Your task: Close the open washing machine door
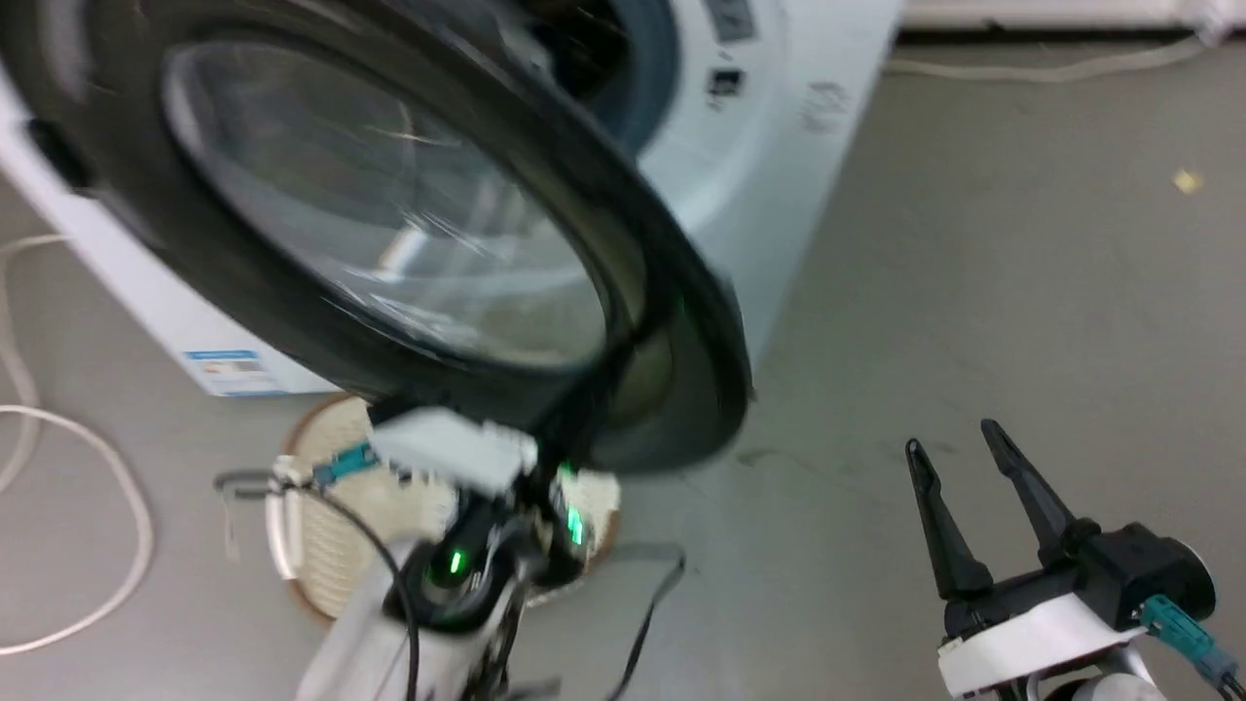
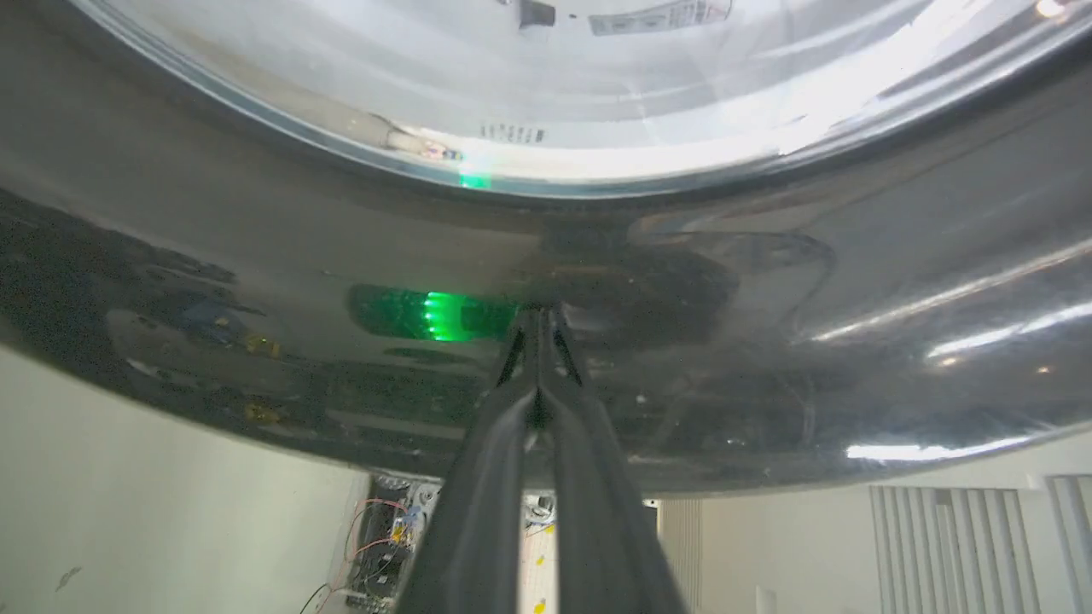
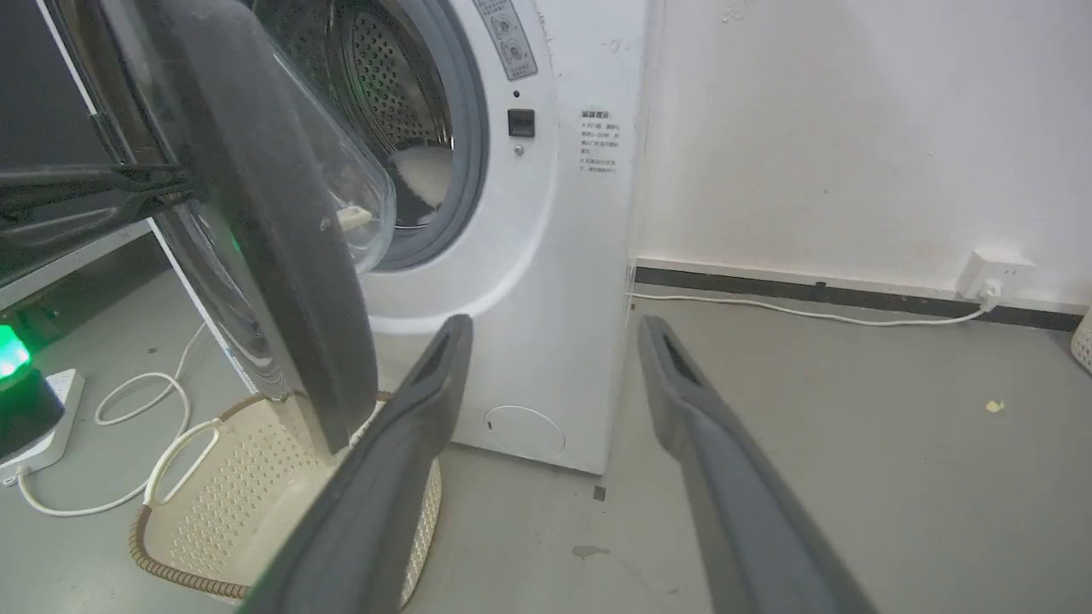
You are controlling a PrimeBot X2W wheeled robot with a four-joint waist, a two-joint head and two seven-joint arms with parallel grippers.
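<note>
In the head view we are looking at the washing machine door (image 1: 389, 214), blurred, standing open and swung out to the near left of the washing machine (image 1: 769, 185). Its wide glossy black rim is ringing a bulging bowl of clear glass. The left wrist view is giving us what the head view is hiding: the left gripper (image 2: 539, 314) is holding its two long dark fingers pressed together with nothing between them. Their tips are touching the shiny rim, which is mirroring a green light. The right wrist view is showing us the mouth behind the door: a perforated steel drum (image 3: 388, 94), a grey rubber gasket (image 3: 473, 166) and a smooth white boxy front. The right gripper (image 1: 954, 440) is hovering over the grey floor (image 1: 1022, 243) at the near right, with its fingers spread apart and empty, well apart from the door. Below the door a cream perforated basket (image 3: 222, 503) with a brown woven rim is sitting on the floor.
</note>
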